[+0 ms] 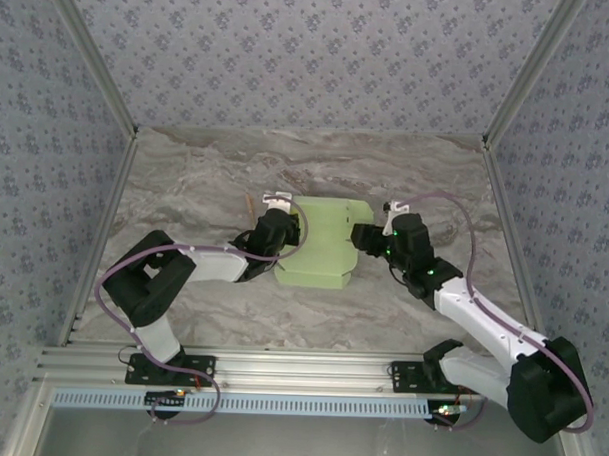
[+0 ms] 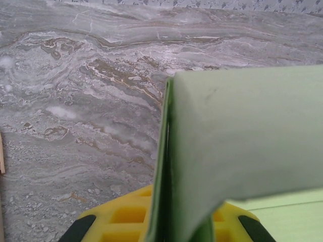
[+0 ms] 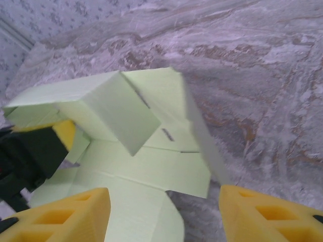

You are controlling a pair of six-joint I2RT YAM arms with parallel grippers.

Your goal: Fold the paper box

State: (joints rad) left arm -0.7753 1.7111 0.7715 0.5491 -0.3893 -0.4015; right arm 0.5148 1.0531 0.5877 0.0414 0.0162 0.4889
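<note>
The paper box (image 1: 322, 251) lies in the middle of the table (image 1: 196, 169), right between the two arms. It is only partly folded: one part stands up and the rest lies flat. The left gripper (image 1: 282, 227) is at the box's left edge and is pinched tight on a standing flap, which is squeezed between its yellow fingers (image 2: 126, 219). The right gripper (image 3: 162, 196) is just at the box's right edge, with its jaws wide apart and nothing in them. The flat card lies straight ahead of it, toward the left arm. So the right arm is the free one, and I think it has to push the flaps on its side over to the left. From above, the box looks about as long as it is wide. There is bare table beyond the box and in front of it. A thin tan stick (image 1: 248, 202) lies just beside the left gripper, on its far side.
</note>
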